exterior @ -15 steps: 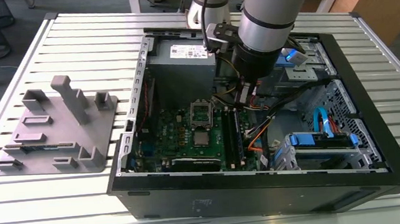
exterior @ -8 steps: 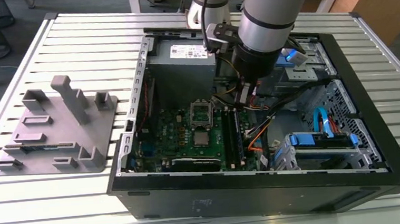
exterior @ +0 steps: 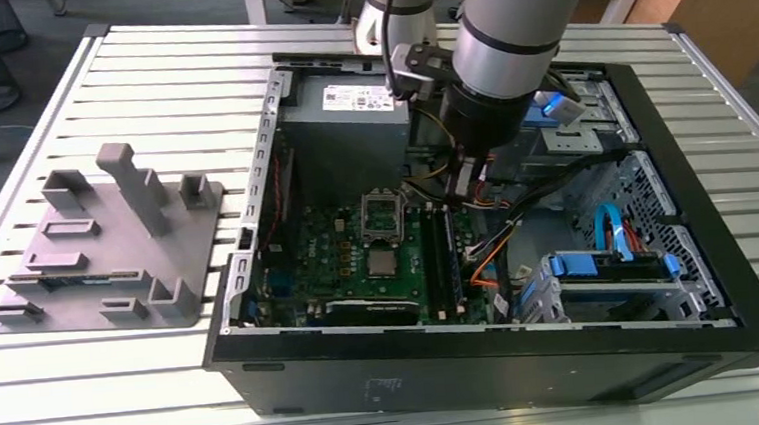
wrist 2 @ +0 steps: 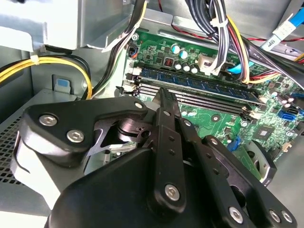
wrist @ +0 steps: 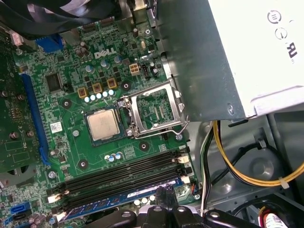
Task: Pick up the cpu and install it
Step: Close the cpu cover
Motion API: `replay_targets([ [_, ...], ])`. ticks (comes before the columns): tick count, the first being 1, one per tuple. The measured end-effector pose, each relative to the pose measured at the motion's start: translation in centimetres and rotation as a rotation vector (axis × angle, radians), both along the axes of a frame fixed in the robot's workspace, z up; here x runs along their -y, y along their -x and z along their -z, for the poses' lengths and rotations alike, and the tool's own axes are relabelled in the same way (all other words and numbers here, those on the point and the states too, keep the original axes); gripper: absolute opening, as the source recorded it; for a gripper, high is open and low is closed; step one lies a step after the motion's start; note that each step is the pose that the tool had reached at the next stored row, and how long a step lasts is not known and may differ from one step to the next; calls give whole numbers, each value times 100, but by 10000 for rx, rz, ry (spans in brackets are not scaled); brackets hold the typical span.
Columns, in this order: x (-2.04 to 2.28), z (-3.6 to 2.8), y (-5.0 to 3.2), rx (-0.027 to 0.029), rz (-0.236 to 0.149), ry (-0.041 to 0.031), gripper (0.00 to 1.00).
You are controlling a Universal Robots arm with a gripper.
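Observation:
The cpu (wrist: 101, 125), a small silver square, lies flat in the socket on the green motherboard (wrist: 71, 66), beside the raised metal socket frame (wrist: 154, 110). In the exterior view the cpu (exterior: 380, 264) sits just nearer than the frame (exterior: 380, 212). My gripper (exterior: 464, 194) hangs inside the open computer case, above the memory slots (wrist: 118, 178) to the exterior view's right of the socket and apart from the cpu. Its black fingers (wrist 2: 164, 102) come together at the tip with nothing between them. The gripper's tip (wrist: 166, 208) shows past the memory slots.
A grey plastic holder (exterior: 101, 247) with upright blocks stands on the slatted table at the exterior view's left. The power supply (exterior: 342, 125) lies close behind the socket. Yellow, black and orange cables (exterior: 488, 230) run around the gripper. A drive cage (exterior: 605, 277) fills the case's right.

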State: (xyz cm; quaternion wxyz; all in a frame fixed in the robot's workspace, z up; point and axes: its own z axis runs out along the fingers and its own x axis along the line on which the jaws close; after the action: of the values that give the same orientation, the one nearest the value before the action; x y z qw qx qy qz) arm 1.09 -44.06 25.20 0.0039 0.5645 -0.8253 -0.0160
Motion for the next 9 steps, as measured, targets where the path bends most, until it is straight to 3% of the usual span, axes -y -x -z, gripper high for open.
replay_targets([
  [9,23,-7,1,0,0,-1,11],
])
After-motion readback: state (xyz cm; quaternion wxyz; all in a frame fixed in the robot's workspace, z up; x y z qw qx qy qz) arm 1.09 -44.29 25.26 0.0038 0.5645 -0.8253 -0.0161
